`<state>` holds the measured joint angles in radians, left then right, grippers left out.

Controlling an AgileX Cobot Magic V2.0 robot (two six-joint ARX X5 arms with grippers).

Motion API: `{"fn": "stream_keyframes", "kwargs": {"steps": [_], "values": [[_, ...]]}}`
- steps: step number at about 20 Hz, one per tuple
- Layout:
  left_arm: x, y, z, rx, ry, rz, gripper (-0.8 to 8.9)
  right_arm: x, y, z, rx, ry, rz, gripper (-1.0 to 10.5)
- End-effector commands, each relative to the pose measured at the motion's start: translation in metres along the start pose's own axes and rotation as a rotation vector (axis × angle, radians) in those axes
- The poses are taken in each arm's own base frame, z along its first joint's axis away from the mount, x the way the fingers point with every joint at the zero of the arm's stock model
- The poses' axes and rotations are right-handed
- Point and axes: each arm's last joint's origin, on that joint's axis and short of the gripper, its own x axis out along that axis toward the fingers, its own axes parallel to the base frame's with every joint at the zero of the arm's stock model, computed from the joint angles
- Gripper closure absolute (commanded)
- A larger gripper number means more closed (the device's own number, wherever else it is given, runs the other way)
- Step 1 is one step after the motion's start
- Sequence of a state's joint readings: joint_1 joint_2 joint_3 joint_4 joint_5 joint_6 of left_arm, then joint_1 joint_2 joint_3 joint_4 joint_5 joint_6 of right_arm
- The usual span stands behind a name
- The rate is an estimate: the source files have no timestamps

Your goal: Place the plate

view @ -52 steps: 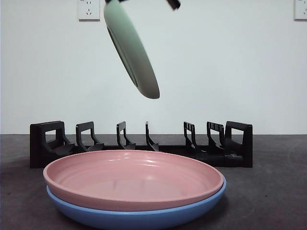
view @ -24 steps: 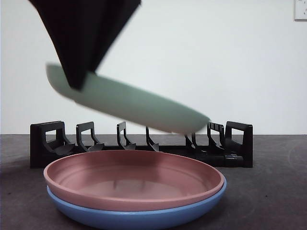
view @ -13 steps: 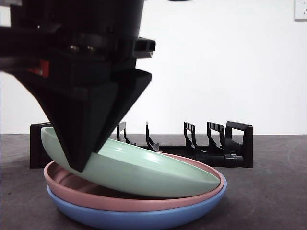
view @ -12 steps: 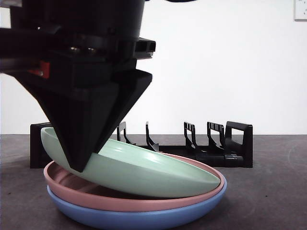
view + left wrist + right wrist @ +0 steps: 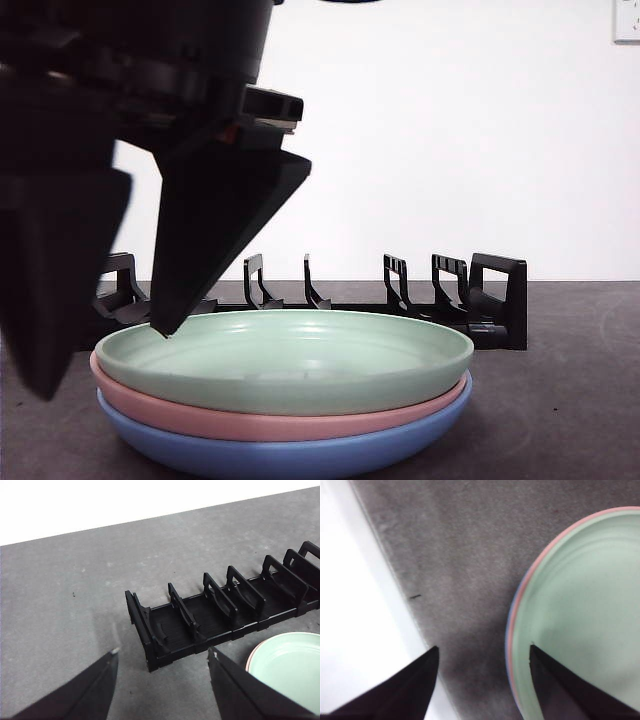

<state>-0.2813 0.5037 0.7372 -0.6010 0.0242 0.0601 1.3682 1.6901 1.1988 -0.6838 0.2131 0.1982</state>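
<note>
Right end effector (image 5: 482, 652): jaws spread apart, grasping nothing, straddling the left rim of the green plate (image 5: 285, 360) from just above. The green plate lies level, nested on the pink plate (image 5: 200, 422), which sits in the blue plate (image 5: 280, 455) on the bench (image 5: 560, 400), just in front of the black dish rack (image 5: 480, 300). Judged rigid, smooth and probably slippery, breakable if dropped; a hold is best taken at the raised rim, one jaw each side. Left end effector (image 5: 162, 655): jaws released, empty, above the bench near the rack's end.
</note>
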Motion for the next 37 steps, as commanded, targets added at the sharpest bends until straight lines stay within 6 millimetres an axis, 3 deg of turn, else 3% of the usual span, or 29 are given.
{"fn": "stream_keyframes", "kwargs": {"steps": [1, 6, 10, 13, 17, 23, 27, 28, 29, 37], "values": [[-0.001, 0.0, 0.003, 0.0, -0.017, 0.002, 5.32, -0.015, 0.005, 0.009, -0.006, -0.101, 0.033, 6.4], [-0.001, 0.0, 0.003, 0.0, -0.017, 0.002, 5.32, -0.064, -0.021, 0.019, -0.01, -0.327, 0.034, 6.4], [-0.001, 0.0, 0.004, 0.0, -0.017, 0.002, 5.32, -0.09, -0.069, 0.011, 0.038, -0.4, -0.053, 6.4], [-0.001, 0.0, 0.004, 0.0, -0.017, 0.002, 5.32, -0.097, -0.117, -0.013, 0.13, -0.428, -0.155, 6.4], [0.0, 0.0, 0.004, 0.0, -0.02, 0.002, 5.32, -0.103, -0.177, -0.069, 0.245, -0.461, -0.287, 6.4], [0.006, 0.001, 0.009, -0.019, -0.049, 0.002, 5.32, -0.131, -0.242, -0.127, 0.46, -0.477, -0.522, 6.4], [0.008, 0.001, 0.01, -0.024, -0.054, 0.003, 5.36, -0.133, -0.252, -0.142, 0.533, -0.42, -0.557, 6.6], [0.008, 0.001, 0.011, -0.024, -0.058, 0.002, 6.32, -0.133, -0.252, -0.142, 0.541, -0.424, -0.558, 8.7], [0.008, 0.001, 0.011, -0.021, -0.059, 0.001, 7.95, -0.133, -0.252, -0.142, 0.542, -0.428, -0.557, 9.1], [0.005, 0.001, 0.014, -0.016, -0.098, 0.001, 8.06, -0.137, -0.254, -0.14, 0.542, -0.465, -0.579, 9.3]]}}
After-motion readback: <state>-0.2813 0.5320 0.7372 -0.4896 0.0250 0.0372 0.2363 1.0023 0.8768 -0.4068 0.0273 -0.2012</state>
